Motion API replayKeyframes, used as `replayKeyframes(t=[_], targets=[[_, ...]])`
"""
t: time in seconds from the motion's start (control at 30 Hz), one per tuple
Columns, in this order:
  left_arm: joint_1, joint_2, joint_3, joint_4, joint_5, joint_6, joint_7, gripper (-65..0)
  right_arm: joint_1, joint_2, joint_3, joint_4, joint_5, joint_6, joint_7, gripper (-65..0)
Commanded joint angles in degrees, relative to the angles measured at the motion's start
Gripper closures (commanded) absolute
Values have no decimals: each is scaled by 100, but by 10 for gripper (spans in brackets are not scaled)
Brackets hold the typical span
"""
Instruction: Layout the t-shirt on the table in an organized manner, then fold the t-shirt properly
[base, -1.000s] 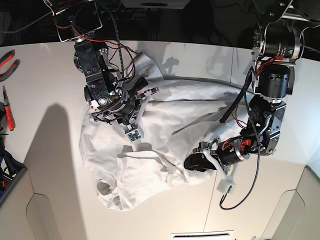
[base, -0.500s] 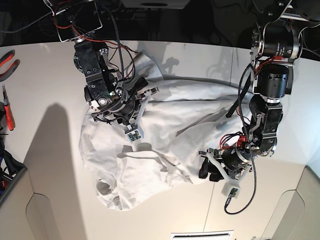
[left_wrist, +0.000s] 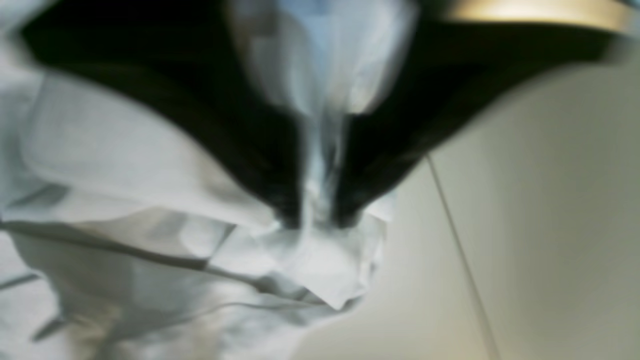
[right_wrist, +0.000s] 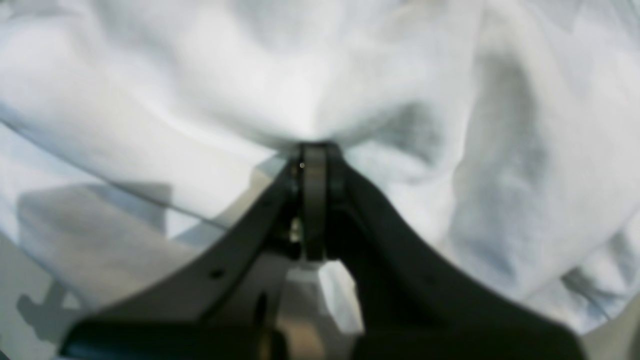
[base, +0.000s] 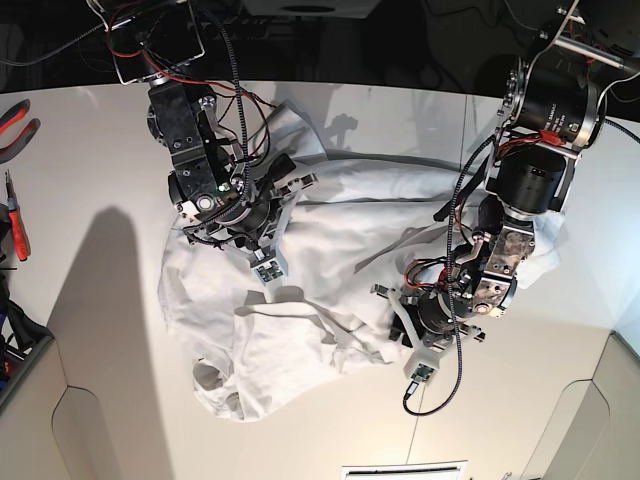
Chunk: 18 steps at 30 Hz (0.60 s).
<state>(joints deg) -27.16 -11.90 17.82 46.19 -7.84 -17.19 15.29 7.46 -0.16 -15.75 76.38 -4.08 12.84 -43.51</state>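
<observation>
On the near-right edge of the t-shirt (base: 330, 250), my left end effector (left_wrist: 315, 220) has just snapped together. A second ago it stood wide open beside the hem; now it has swung in over the cloth and its two dark fingers are pinching a bunched fold of white fabric, as my left wrist view shows, blurred though it is. So that's a fresh grip, and I judge it gives me a second hold on the garment.

My right end effector (right_wrist: 314, 150) hasn't budged across the last second: fingers pressed together, tips buried in a pucker of fabric near the shirt's upper-left part. It looks like a pinch on the cloth, and the wrinkles radiating from the tips back that up.

The shirt itself lies crumpled across the middle of the worktop (base: 100, 160), one flap doubled over toward the near side, nowhere near flat. With both ends now held, I reckon the next job is spreading, pulling the two grips apart to draw the body out. Layout is barely begun; folding is not yet started.

The count: one t-shirt, one worktop, two arms with two end effectors, both closed on cloth. At the far left edge, red-handled tools (base: 15, 125), at least two; I can't count them surely.
</observation>
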Motion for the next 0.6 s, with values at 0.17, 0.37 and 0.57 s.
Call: replayKeyframes(t=[0.17, 0.37, 0.57], targets=[[-251, -420, -17, 153, 669, 1123, -179, 0, 44, -17, 4, 28, -2, 63, -109, 0], [-302, -1126, -17, 190, 940, 2124, -201, 0, 44, -15, 4, 28, -225, -133, -129, 0], [-304, -1403, -17, 190, 944, 2280, -485, 0, 44, -15, 4, 28, -264, -264, -131, 0]])
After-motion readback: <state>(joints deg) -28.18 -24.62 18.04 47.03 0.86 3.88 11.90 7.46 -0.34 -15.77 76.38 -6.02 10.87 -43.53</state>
